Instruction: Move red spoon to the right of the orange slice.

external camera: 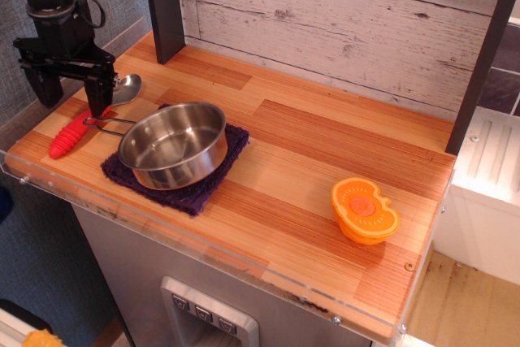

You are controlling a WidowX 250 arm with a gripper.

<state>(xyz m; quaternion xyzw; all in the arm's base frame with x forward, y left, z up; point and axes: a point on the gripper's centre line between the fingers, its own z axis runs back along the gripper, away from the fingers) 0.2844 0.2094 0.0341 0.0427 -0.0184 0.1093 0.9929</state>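
Observation:
The red spoon [71, 133] lies at the counter's far left, red handle toward the front edge, silver bowl [126, 88] toward the back. My black gripper [71, 97] is open and hangs low over the spoon's upper handle. Its right finger [99, 93] is down by the spoon's neck, and the left finger is off the counter's left side. I cannot tell whether it touches the spoon. The orange slice [364, 210] sits cut face up near the front right corner, far from the gripper.
A steel pan [173, 145] with a thin wire handle [104, 122] sits on a purple cloth [203, 194] just right of the spoon. A dark post [165, 6] stands at the back left. A plank wall [341, 14] backs the wooden counter [309, 152].

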